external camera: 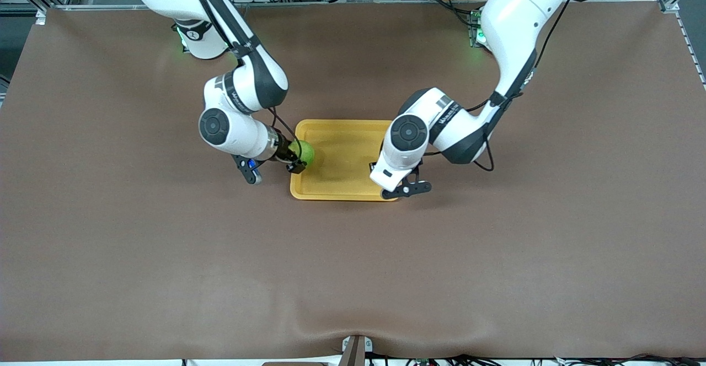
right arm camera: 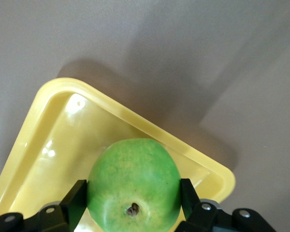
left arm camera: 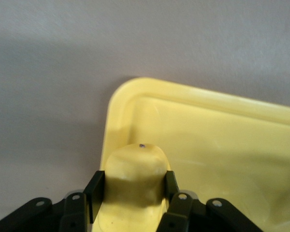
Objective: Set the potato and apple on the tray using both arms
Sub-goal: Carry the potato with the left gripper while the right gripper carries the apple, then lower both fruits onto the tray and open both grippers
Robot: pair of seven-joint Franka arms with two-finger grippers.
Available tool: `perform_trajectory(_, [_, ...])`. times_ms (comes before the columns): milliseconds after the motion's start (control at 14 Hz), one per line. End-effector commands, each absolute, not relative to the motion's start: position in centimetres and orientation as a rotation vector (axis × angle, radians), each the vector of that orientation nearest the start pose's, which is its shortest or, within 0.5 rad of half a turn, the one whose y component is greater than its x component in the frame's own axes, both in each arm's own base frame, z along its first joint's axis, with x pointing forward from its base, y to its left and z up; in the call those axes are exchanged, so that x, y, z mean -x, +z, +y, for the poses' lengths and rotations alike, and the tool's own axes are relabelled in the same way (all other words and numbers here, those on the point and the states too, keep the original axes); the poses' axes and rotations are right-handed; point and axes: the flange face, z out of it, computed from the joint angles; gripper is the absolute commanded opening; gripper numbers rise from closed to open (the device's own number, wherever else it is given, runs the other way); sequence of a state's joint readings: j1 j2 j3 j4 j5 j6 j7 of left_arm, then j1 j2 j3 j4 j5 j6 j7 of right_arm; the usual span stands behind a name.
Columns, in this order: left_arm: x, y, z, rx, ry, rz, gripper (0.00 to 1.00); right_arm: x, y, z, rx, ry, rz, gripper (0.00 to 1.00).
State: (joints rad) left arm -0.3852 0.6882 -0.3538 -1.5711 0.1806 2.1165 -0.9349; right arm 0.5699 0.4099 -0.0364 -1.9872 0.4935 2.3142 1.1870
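Apple (right arm camera: 133, 183) and potato (left arm camera: 134, 181) sit clamped in pincers over the tray (external camera: 342, 181).

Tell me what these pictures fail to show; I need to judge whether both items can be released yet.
- Potato: hidden in the front view by the left arm's wrist; only the left wrist view shows it, cut off by the frame edge.
- Left gripper: its hold on the potato is unseen from the front.
- Apple: it hangs clear of the tray; the right gripper holds its sides.
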Motion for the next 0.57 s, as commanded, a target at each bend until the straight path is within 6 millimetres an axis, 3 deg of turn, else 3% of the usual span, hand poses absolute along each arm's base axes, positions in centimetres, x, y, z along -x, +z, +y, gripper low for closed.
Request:
perform_trajectory(0, [-53.8,24.5,-43.7,3.078,0.165,-0.245,0.16,-51.5,24.0,32.0,2.551,0.456,1.468,0.00])
perform_trajectory(286, [-53.9,22.8,-43.5,3.040,0.117,-0.184,0.18,-50.5,21.8,33.8,2.529,0.484,1.485,0.00])
perform_trajectory(429, [-53.8,22.0,-43.6,3.036,0.127,-0.182,0.18,-50.4,20.7,33.8,2.536,0.497,1.497,0.00])
perform_trajectory(500, [-53.6,21.8,-43.8,3.036,0.133,-0.176,0.18,-50.2,20.4,33.8,2.541,0.502,1.496,0.19])
